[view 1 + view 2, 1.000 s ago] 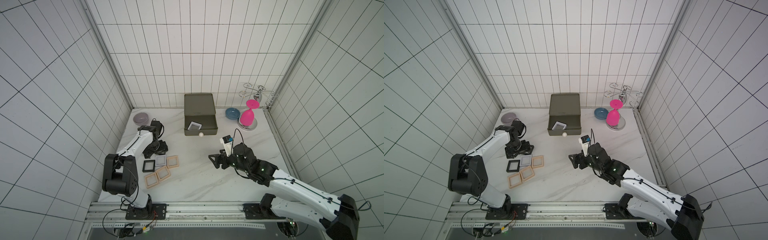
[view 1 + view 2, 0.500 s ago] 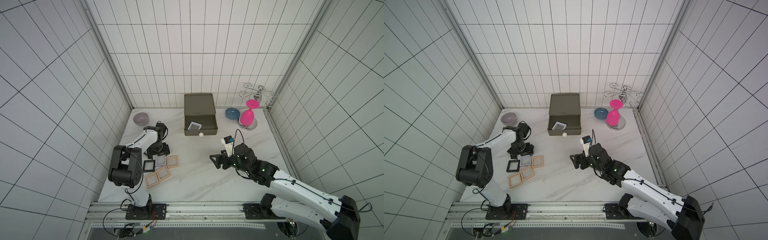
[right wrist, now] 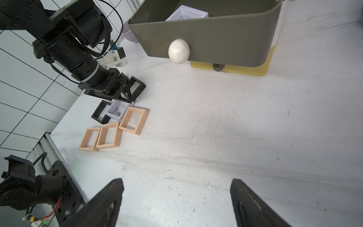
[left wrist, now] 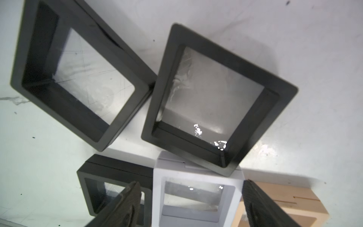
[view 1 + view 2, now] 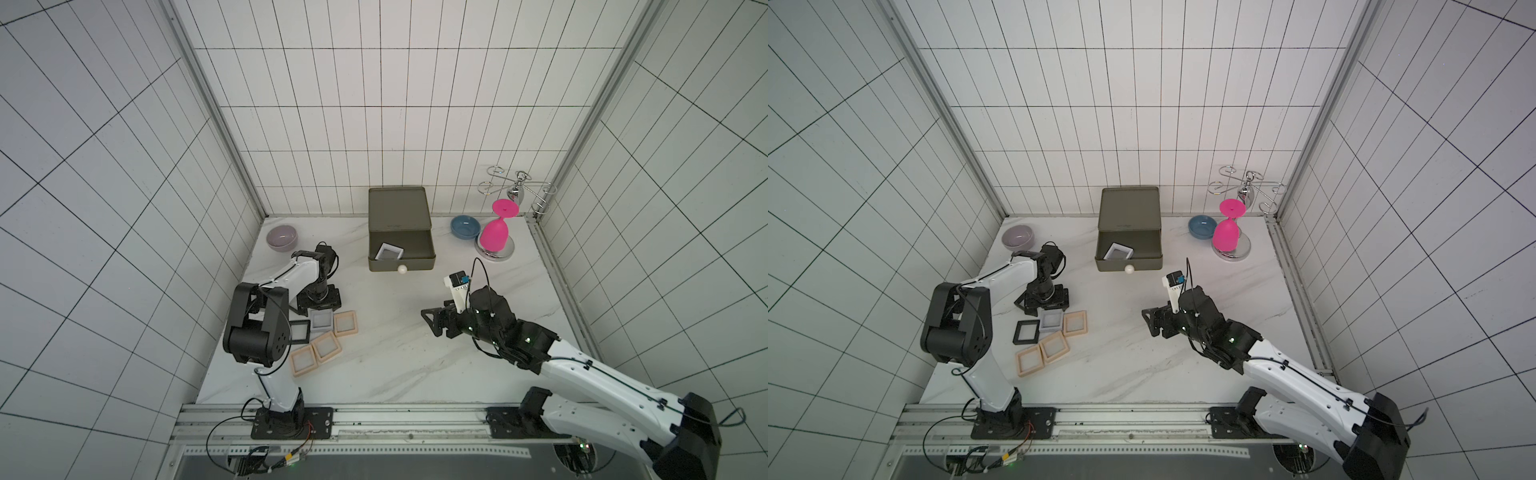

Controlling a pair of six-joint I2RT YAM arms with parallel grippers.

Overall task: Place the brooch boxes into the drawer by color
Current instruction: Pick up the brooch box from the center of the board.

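Where the marble tabletop (image 5: 395, 365) meets the left wall: one lilac bowl (image 5: 281, 237), upright. Next, left gripper (image 5: 320, 308), pointed down over the loose brooch boxes, jaws spread wide and nothing held. In its wrist view the fingers (image 4: 125, 204) stand either side of a white brooch box (image 4: 196, 196); contact cannot be told. Black brooch boxes (image 4: 78, 78), three, on the table: two touching at a corner under the wrist, one of them overlapping the white box's rim, and a third black box (image 5: 300, 331) just beside the white one. Peach brooch boxes (image 5: 327, 347), three: one just right of the white box, two side by side nearer the front rail. Centre, against the back wall: drawer (image 5: 399, 208). Its olive top tier (image 5: 419, 259) with white knob (image 5: 402, 269) is pulled out and holds a second white box (image 5: 389, 252), tilted, in its left half. The yellow bottom tier (image 3: 245, 69) with grey knob (image 3: 218, 67) is pushed in. Right gripper (image 5: 429, 322): above bare tabletop, in front and to the right of the drawer, aimed leftward, jaws wide, empty. Far right, back corner: blue bowl (image 5: 465, 227), then a pink goblet (image 5: 494, 235), upside down, at a chrome wire stand (image 5: 517, 192).
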